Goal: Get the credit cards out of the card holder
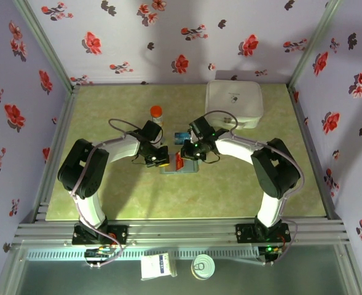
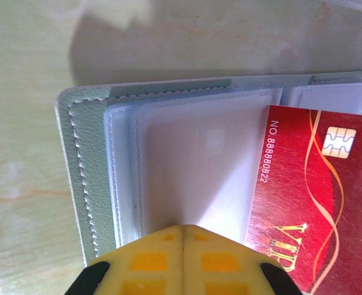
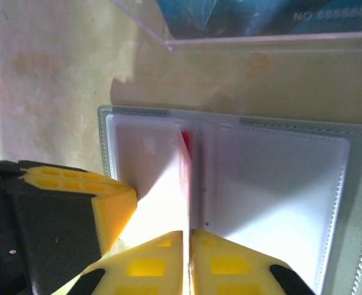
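The grey-blue card holder (image 1: 176, 169) lies open on the table, its clear sleeves (image 2: 193, 166) facing up. My left gripper (image 2: 184, 228) is shut, with its tips pressed on the holder's left panel (image 3: 141, 166). A red credit card (image 2: 303, 196) marked VIP stands on edge over the centre fold (image 3: 185, 178). My right gripper (image 3: 187, 233) is slightly open around its near edge. A blue credit card (image 1: 182, 136) lies on the table just behind the holder, under a clear plastic sheet (image 3: 260, 38). From above, the left gripper (image 1: 160, 161) and the right gripper (image 1: 190, 153) meet over the holder.
An orange-capped bottle (image 1: 157, 114) stands close behind the left gripper. A large white zip case (image 1: 234, 103) sits at the back right. The left gripper's yellow finger (image 3: 110, 209) sits close beside the right gripper's fingers.
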